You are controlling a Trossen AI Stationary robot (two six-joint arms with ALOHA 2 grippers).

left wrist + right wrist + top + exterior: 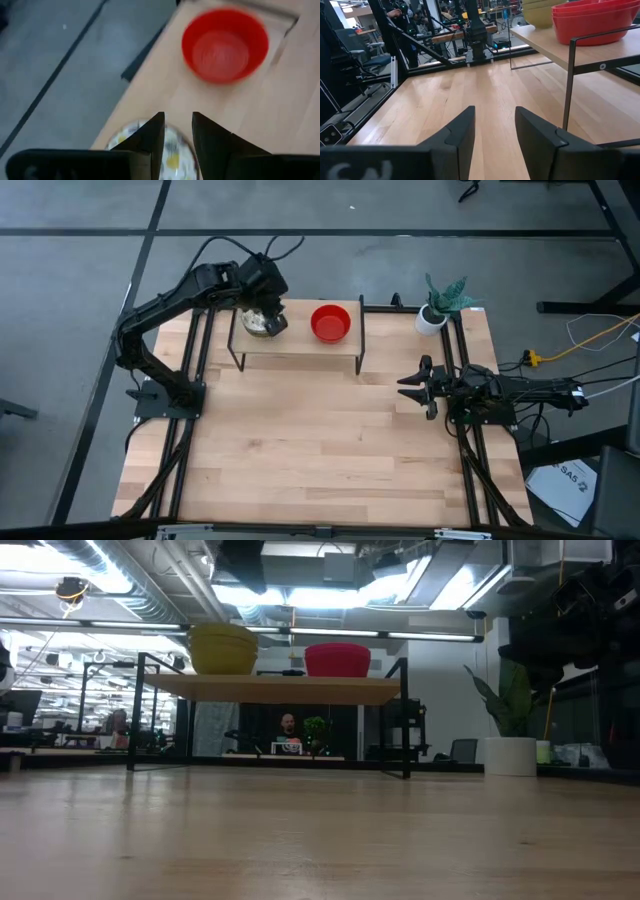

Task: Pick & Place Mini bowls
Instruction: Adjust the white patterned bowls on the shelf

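A raised wooden shelf (300,348) stands at the table's far side. On it sit a white bowl with a green-yellow pattern (263,325) and, to its right, a glossy red bowl (330,323). The right wrist view shows the red bowls (590,20) stacked, with yellowish bowls (537,15) behind them. My left gripper (178,116) hovers open just above the patterned bowl (122,137), slanting down, with the red bowl (225,45) beyond its fingertips. Over the table's right side my right gripper (495,112) rests level and open, with nothing between its fingers.
A small white pot with a green plant (432,318) stands at the far right corner, beside the shelf. The shelf rests on thin black metal legs (567,85). Bare wooden tabletop (320,450) stretches from the shelf to the near edge.
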